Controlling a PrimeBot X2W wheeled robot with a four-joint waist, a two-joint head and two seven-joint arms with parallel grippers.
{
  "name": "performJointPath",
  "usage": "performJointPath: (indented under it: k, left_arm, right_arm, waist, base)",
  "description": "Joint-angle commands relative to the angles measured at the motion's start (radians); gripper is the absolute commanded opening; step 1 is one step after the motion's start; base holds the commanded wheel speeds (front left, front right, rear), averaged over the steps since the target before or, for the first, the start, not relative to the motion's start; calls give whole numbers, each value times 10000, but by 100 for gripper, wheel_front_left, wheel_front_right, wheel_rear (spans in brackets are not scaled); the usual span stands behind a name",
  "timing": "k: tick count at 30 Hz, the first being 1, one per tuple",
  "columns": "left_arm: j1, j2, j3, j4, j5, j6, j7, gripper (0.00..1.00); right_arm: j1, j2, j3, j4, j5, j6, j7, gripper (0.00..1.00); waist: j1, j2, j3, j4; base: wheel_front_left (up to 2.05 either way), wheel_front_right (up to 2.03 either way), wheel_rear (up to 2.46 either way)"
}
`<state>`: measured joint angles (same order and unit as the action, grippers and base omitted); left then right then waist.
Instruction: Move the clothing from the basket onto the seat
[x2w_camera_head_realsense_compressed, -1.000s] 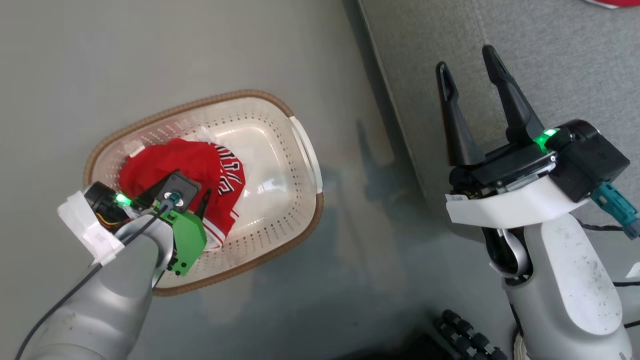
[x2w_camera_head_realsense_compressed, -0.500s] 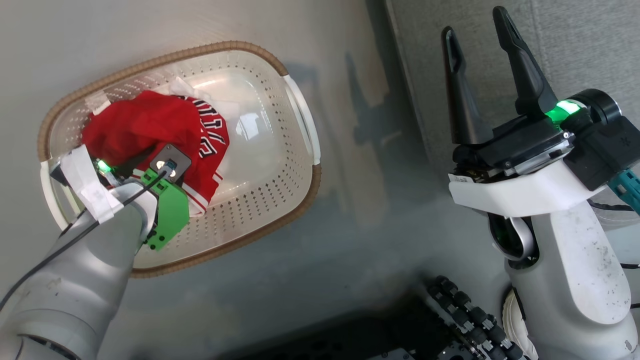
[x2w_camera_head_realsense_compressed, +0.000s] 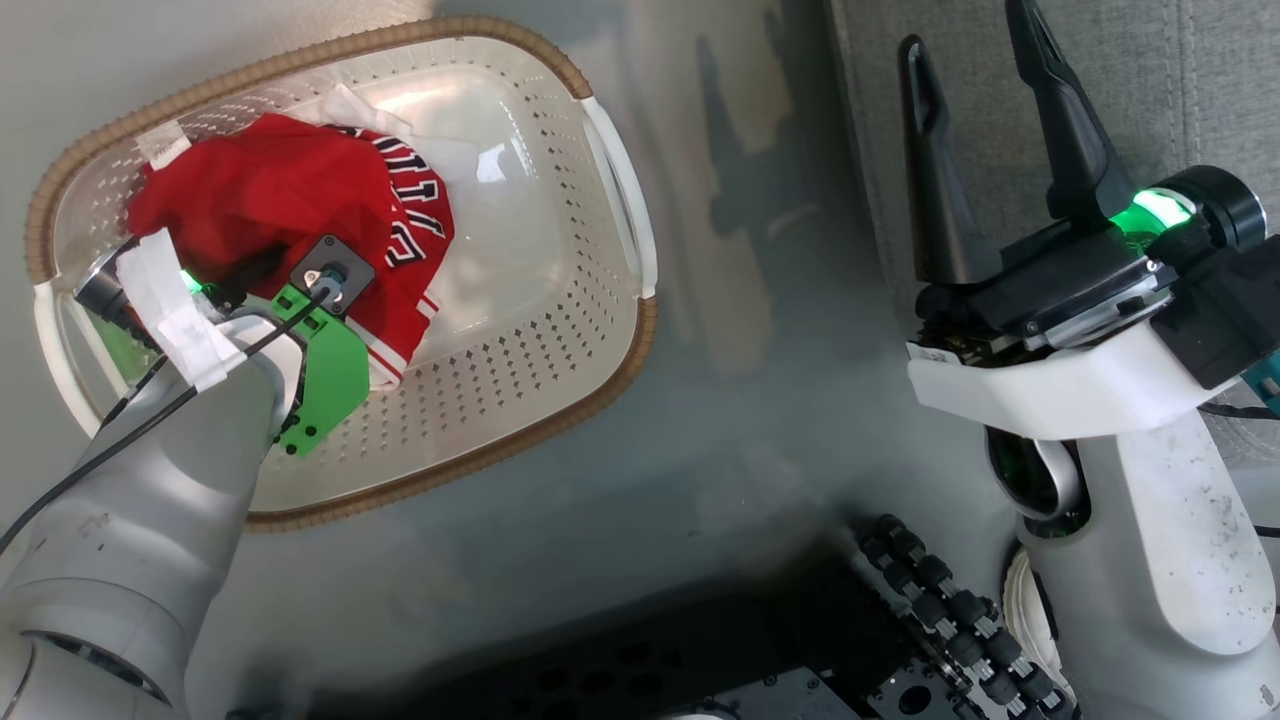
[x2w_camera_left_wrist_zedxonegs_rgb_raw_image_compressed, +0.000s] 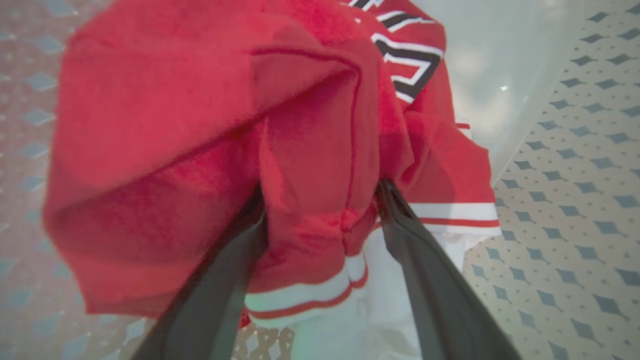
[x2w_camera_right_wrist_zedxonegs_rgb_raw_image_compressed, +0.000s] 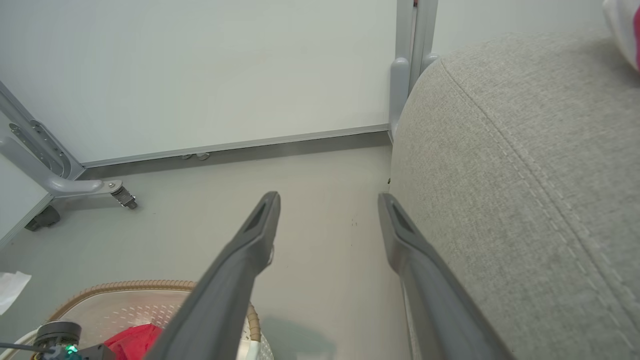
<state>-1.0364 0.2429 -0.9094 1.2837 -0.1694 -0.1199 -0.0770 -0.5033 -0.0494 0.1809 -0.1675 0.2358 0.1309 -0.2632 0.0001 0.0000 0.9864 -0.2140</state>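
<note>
Evidently your left pincer (x2w_camera_left_wrist_zedxonegs_rgb_raw_image_compressed: 321, 192) stood spread astride the clothing (x2w_camera_head_realsense_compressed: 270, 190) in the basket (x2w_camera_head_realsense_compressed: 520, 340); clamping and lifting seemed next.

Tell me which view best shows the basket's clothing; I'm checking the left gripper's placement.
Left wrist view: the clothing sits close up, a fold between the open left gripper's fingers. Head view: bunched in the basket, partly behind the wrist. Right wrist view: a red scrap.

Left gripper (x2w_camera_left_wrist_zedxonegs_rgb_raw_image_compressed: 321, 192) deeper into clothing (x2w_camera_left_wrist_zedxonegs_rgb_raw_image_compressed: 150, 125)
</note>
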Motion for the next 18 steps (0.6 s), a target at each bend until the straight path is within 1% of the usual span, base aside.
performJointPath:
  k: [1,3,4,6,10,18]
  left_arm:
    - [-174,5,-12,28,-32,43,41,100]
    - [-246,-46,-56,28,-32,61,84,100]
    - [-266,-66,-72,32,-48,65,97,56]
    - [-304,-109,-140,38,-4,73,-38,0]
    - [-360,-269,-52,42,-230,104,-86,0]
    - [-265,-728,-181,33,-405,-21,-791,0]
  right_arm:
    - [-45,-20,-42,-72,-51,-5,-24,100]
    - [0,-20,-69,-95,-45,-3,-24,100]
    - [15,-20,-76,-103,-44,-3,-24,100]
    - [20,-20,-82,-94,-44,-3,-24,100]
    - [-10,-20,-126,-17,-58,-5,-24,100]
    - [-73,-22,-170,194,-93,-5,-24,100]
  waist:
    - [-1,0,104,-1]
    - [-1,0,149,14]
    - [-1,0,167,22]
    - [-1,0,182,30]
    - [-1,0,143,90]
    - [-1,0,-340,357]
  base:
    - [0,0,0]
    - [0,0,0]
    - [0,0,0]
    - [0,0,0]
    - [0,0,0]
    - [0,0,0]
